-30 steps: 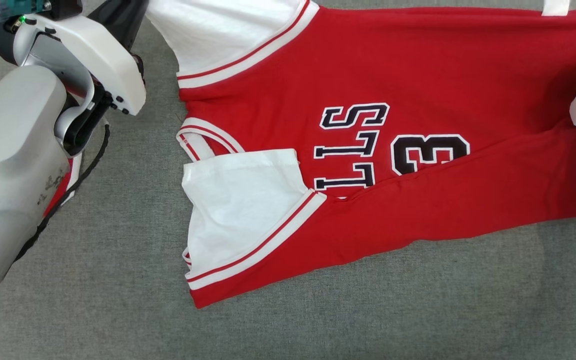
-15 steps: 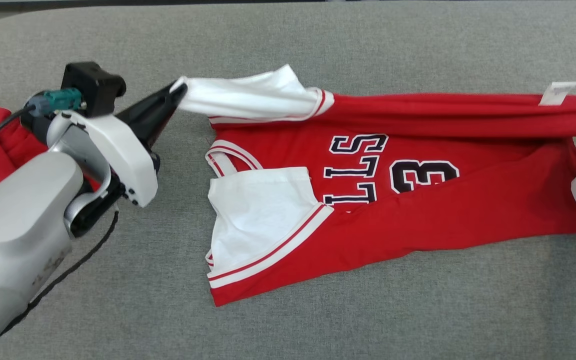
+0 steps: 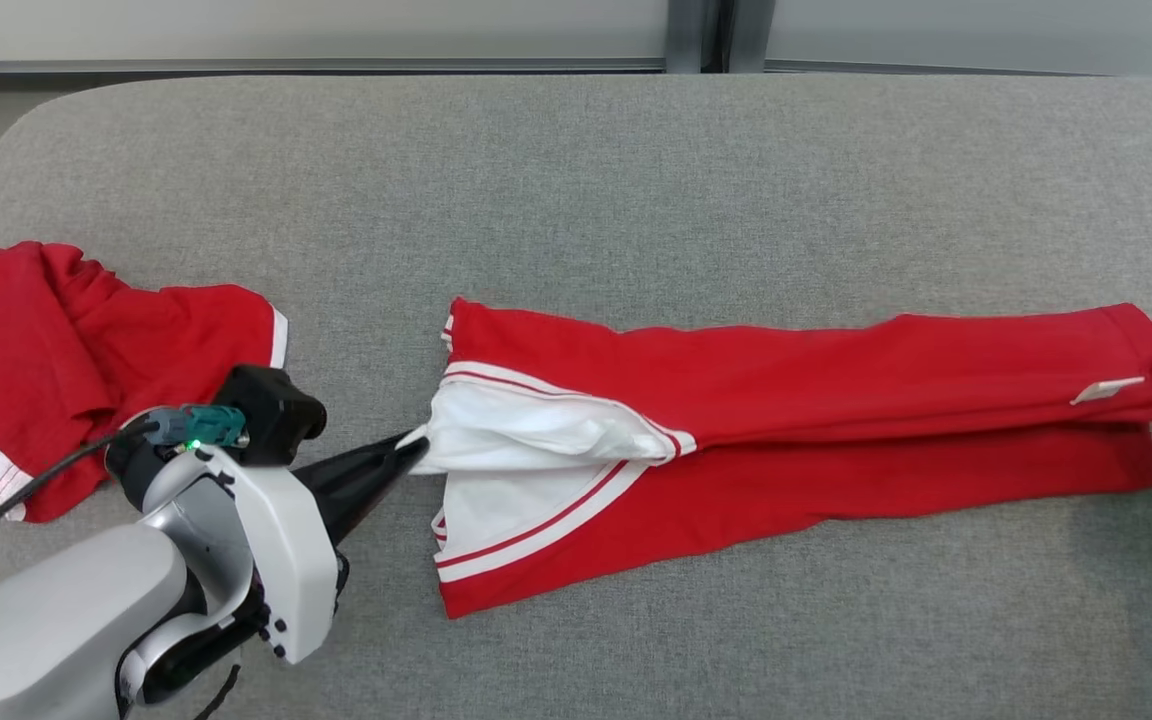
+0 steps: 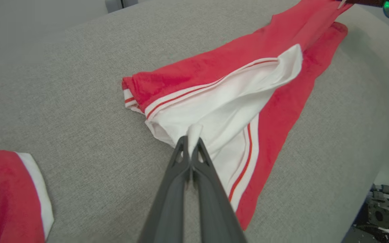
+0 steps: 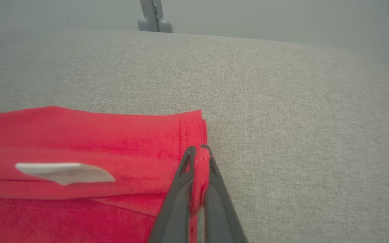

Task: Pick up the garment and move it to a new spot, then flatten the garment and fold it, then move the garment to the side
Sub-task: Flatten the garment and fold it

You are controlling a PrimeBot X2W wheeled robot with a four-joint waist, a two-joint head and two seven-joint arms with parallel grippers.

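The left fingers point(image 4: 181, 162) clamp the white sleeve point(image 3: 526, 430), the right fingers point(image 5: 184, 175) the hem point(image 5: 194, 131), stretching the garment point(image 3: 786, 370) along the worktop point(image 3: 576, 180), likely to lay its fold flat.

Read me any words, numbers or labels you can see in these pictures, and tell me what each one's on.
None can be read.
The red jersey shows no lettering or number.
Its white tag looks blank.
The other red garment shows no print.

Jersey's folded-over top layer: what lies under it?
Under the top layer, a lower red layer and a white striped sleeve stick out along the near edge. The rest beneath is covered and cannot be seen.
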